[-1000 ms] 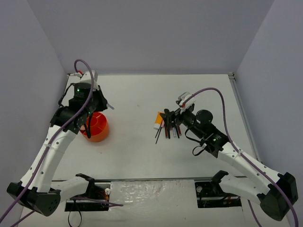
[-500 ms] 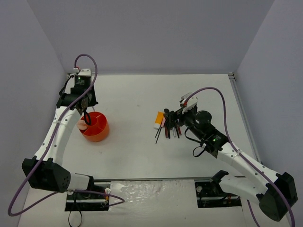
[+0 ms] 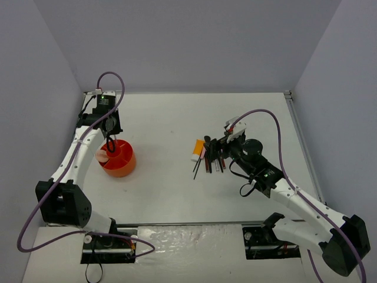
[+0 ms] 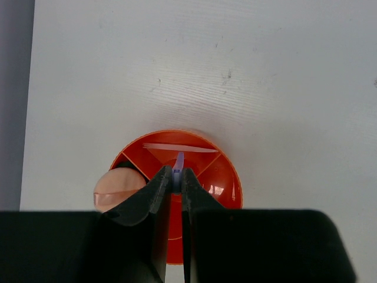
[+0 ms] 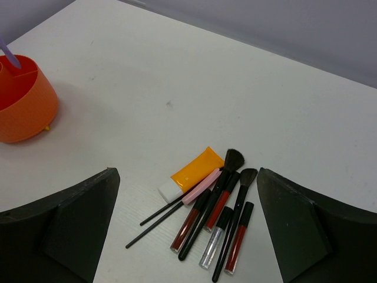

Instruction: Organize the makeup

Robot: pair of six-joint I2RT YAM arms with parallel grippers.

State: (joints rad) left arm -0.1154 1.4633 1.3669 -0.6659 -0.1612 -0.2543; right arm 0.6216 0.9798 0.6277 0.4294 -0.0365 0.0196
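From the top view you'll find the tub (image 3: 126, 168) at 9 o'clock on the table (image 3: 165, 118). The puff (image 3: 102, 155) touches its rim at its own 9 o'clock, and a stick (image 4: 178, 161) stands inside it near the middle. Well apart at the tub's 3 o'clock, just past the table's middle, the brushes (image 3: 208, 164) lie side by side running 12 to 6, two thin ones splaying toward 7. The tube (image 3: 198, 149) lies against them at their 10 o'clock.
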